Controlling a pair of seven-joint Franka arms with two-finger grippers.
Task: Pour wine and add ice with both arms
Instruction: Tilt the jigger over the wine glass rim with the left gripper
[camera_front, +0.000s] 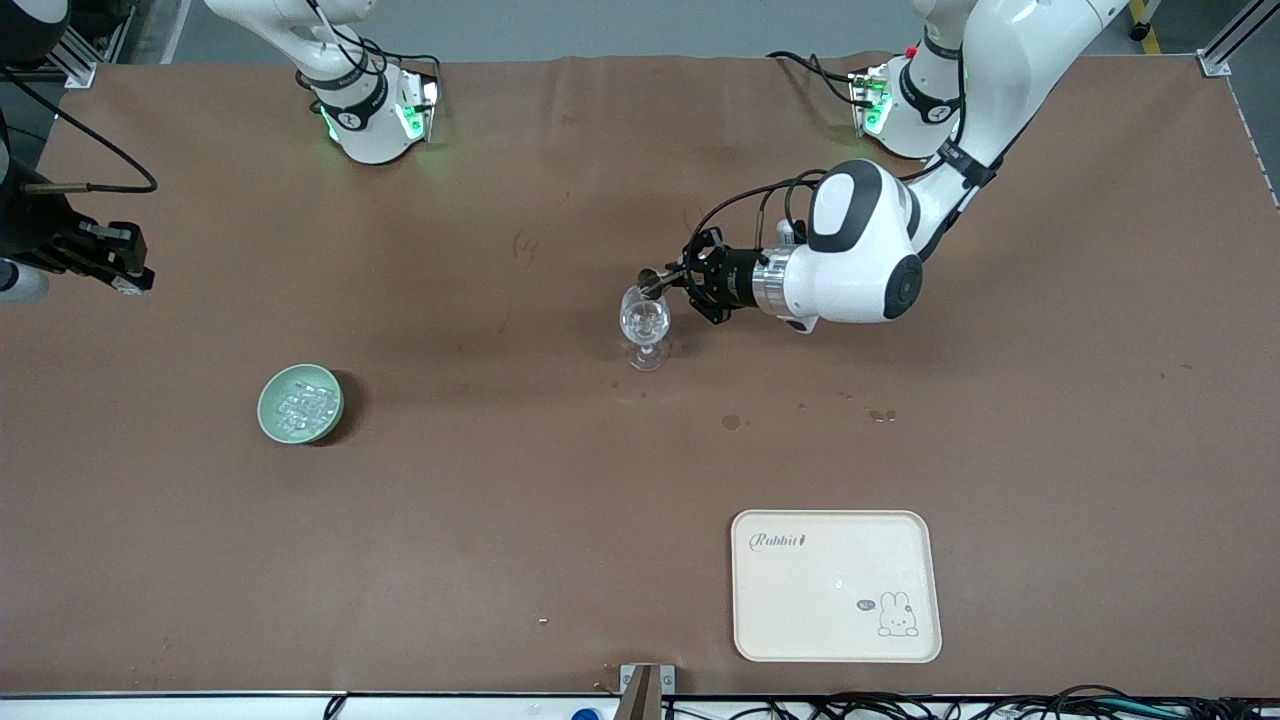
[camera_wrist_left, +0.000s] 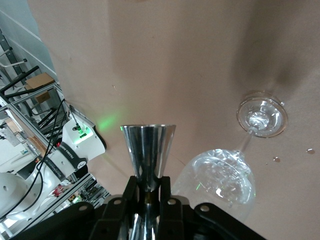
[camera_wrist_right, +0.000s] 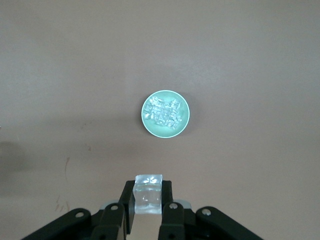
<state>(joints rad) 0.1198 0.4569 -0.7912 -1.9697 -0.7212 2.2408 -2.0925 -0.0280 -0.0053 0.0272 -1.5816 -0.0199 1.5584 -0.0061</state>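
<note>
Ice: one clear glassy cube, clamped between the closed fingers of the right gripper, raised over the bare brown table at the right arm's end. More ice cubes, small and glinting white, heaped in a round pale green bowl with smooth glaze, nearer to the front camera than that gripper. Near mid-table, a clear stemmed glass, upright on its round foot. Over its rim, a shiny conical metal jigger, tipped sideways, pinched at its narrow waist by the closed left gripper. Dark small stains on the matte table surface close to the glass. Toward the left arm's end and nearest the camera, a cream rectangular tray with rounded corners, marked "Rabbit" and a small rabbit drawing.
</note>
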